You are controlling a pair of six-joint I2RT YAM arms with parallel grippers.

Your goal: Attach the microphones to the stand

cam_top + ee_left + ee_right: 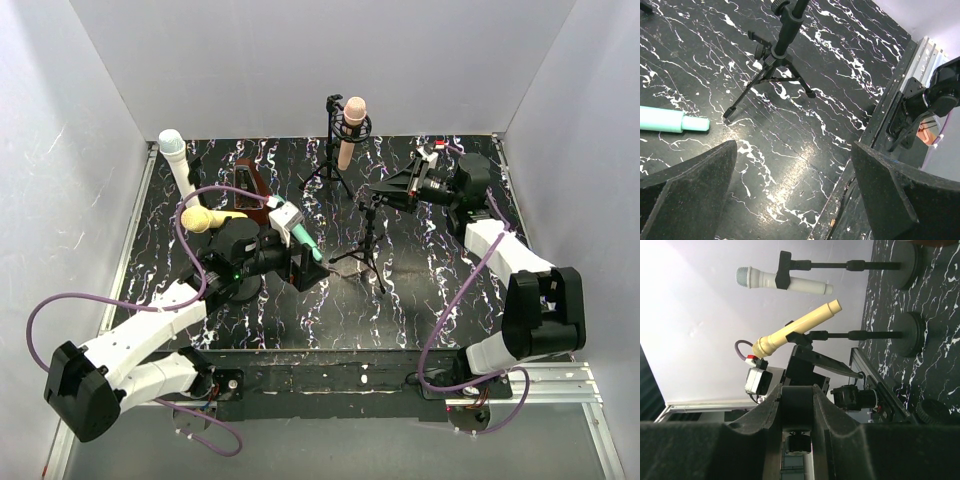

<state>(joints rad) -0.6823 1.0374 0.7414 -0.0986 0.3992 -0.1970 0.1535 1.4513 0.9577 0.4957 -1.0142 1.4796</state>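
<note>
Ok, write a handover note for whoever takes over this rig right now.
Left claw: open, empty, beside the teal microphone, which lies on the table.
Right claw: shut on the top of the empty tripod stand.
Done: pink microphone, white microphone and yellow microphone are on their stands.
Left: pick up the teal one and clip it into the empty stand.

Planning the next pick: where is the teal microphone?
Top view: the teal microphone lies left of centre, beside the left gripper, left of the near tripod stand.
</note>
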